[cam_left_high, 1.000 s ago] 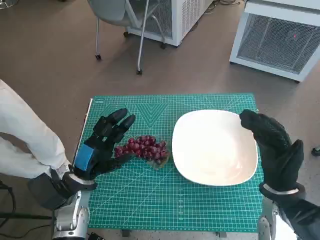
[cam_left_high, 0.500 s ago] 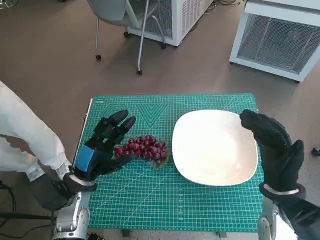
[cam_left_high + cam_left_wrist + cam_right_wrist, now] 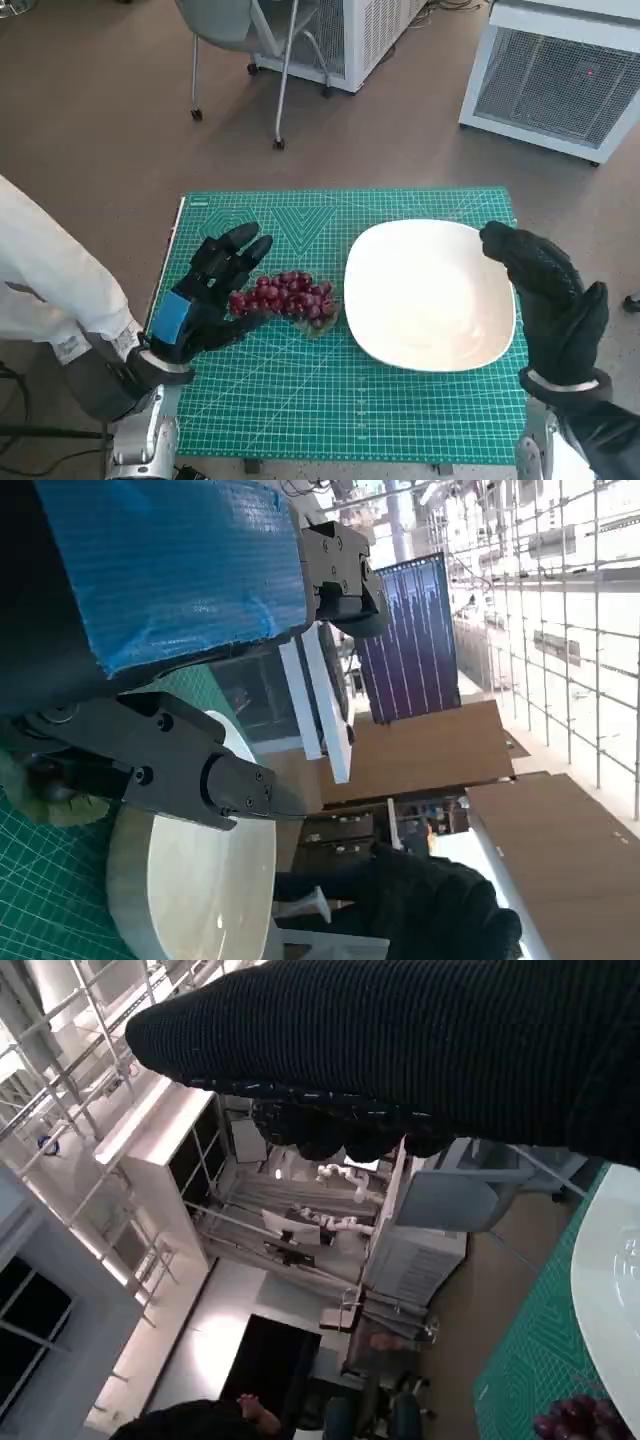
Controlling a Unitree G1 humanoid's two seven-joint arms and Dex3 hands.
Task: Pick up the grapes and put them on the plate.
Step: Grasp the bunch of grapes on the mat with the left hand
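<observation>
Green mat [image 3: 300, 400] on small table. Grapes [image 3: 285, 296] lie lengthwise toward plate [image 3: 430, 295], at left hand [image 3: 205, 295] fingertips, fingers apart, nothing gripped. Right hand [image 3: 548, 300] farther, open, empty.

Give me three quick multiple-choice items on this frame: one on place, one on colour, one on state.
1. Where do the grapes lie?
A. on the plate
B. on the green mat, beside the plate
C. on the floor

2. What colour is the plate?
A. white
B. blue
C. black

3. What is the left robot hand doing?
A. lifting the grapes clear
B. resting on the plate
C. spread open at the grapes, which lie on the mat

Answers: 1 B, the bunch sits on the mat left of the plate's rim. 2 A, the dish is plain white. 3 C, fingers apart, bunch unlifted.
</observation>
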